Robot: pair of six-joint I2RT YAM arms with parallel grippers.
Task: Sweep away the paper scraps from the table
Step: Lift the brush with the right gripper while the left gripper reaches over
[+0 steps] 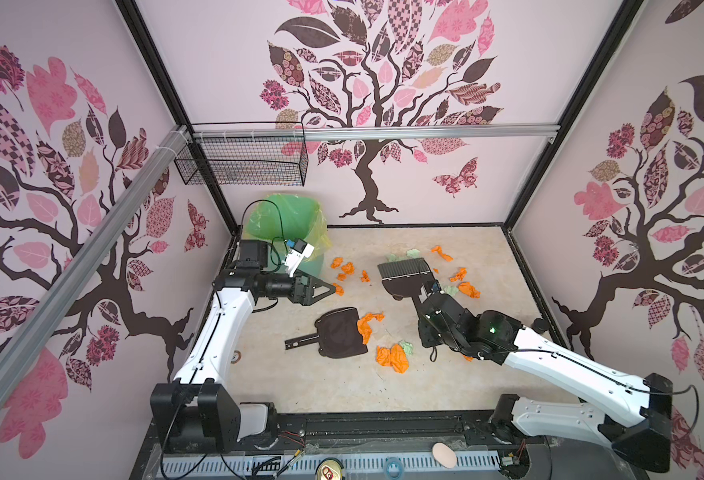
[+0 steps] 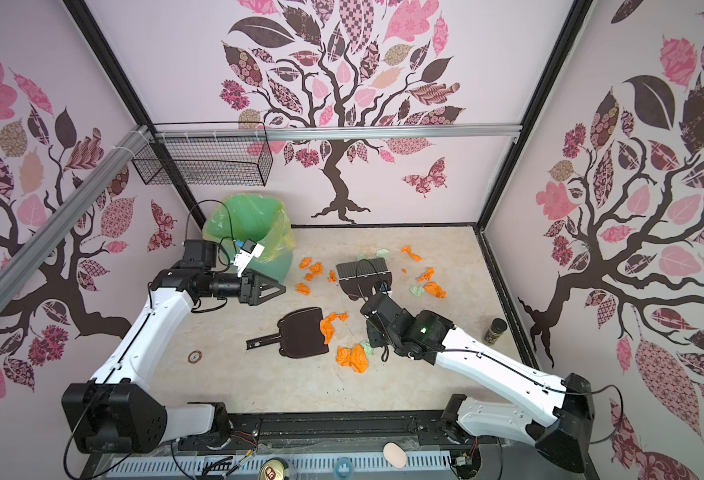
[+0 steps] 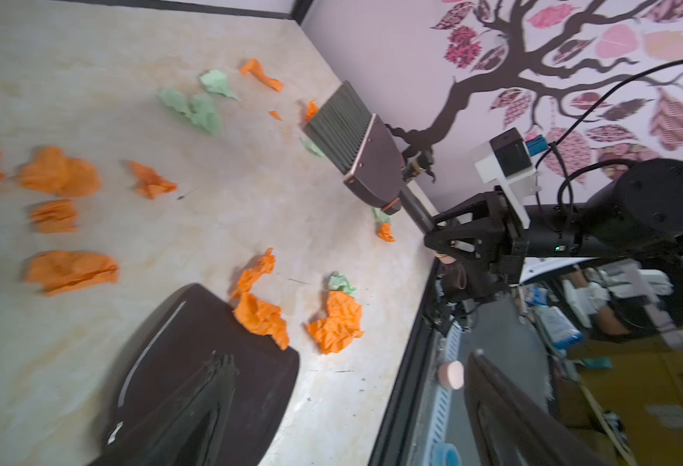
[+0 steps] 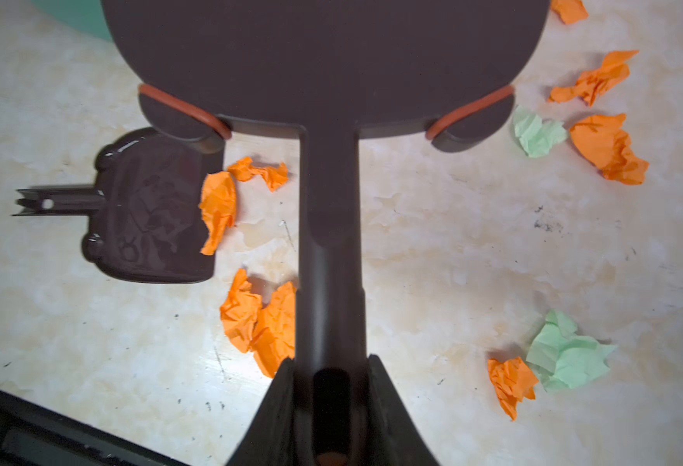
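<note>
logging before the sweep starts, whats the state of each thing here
left gripper, open, empty
brush, held by its handle
right gripper, shut on brush handle
dustpan, flat on table, orange scrap at its lip
paper scraps, scattered on table, unswept
bin, upright, lined, open

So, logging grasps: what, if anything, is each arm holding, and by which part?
The right gripper holds the brush by its handle's end; left gripper, jaws open, holds nothing.
</note>
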